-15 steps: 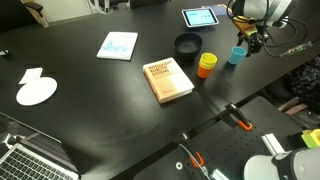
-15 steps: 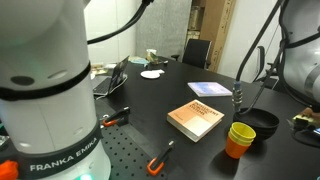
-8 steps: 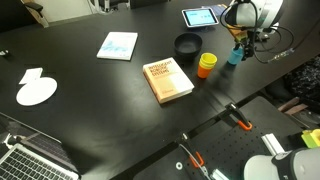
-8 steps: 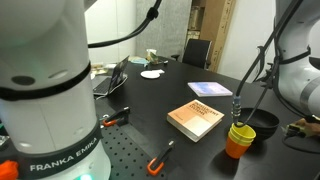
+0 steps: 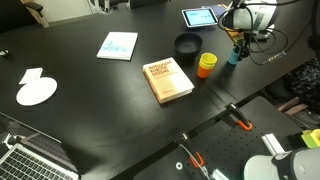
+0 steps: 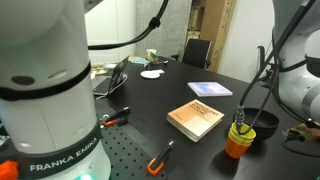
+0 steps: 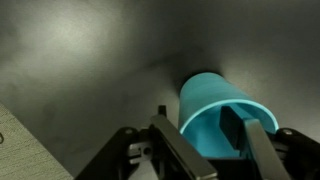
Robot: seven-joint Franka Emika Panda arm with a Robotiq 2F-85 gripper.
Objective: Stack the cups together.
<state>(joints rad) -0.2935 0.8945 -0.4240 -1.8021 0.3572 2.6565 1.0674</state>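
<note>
1. One teal cup [image 7: 214, 96] sits right under me on the dark bench [image 7: 70, 60]. In the wrist view its open mouth faces the camera.
2. My gripper [image 7: 198, 126] straddles the cup's near wall, with one finger [image 7: 234, 128] down inside the mouth and the other finger [image 7: 165, 138] outside it.
3. The jaws stand apart at moderate width. There is a gap between the inner finger and the wall, so nothing is clamped.
4. In an exterior view the teal cup [image 5: 233, 57] stands upright well in from the bench's far edge, and the gripper [image 5: 240, 45] is directly over it.
5. A yellow cup [image 5: 207, 59] is nested in an orange cup [image 5: 205, 71]. This stack stands just beside the teal cup and does not touch it. I cannot tell whether the yellow part is one cup or two.
6. In an exterior view the same stack, yellow cup [image 6: 240, 131] over orange cup [image 6: 236, 149], stands in front of the black bowl [image 6: 264, 124].
7. The black bowl [image 5: 187, 45] is near the stack, on the side away from the teal cup.
8. A tan book [image 5: 168, 80] lies flat near the stack, closer to the bench's middle.
9. Further out are a pale blue booklet [image 5: 118, 45], a tablet [image 5: 200, 16] at the far edge, a white sheet [image 5: 36, 91] and a laptop [image 5: 30, 160] at the corner.
</note>
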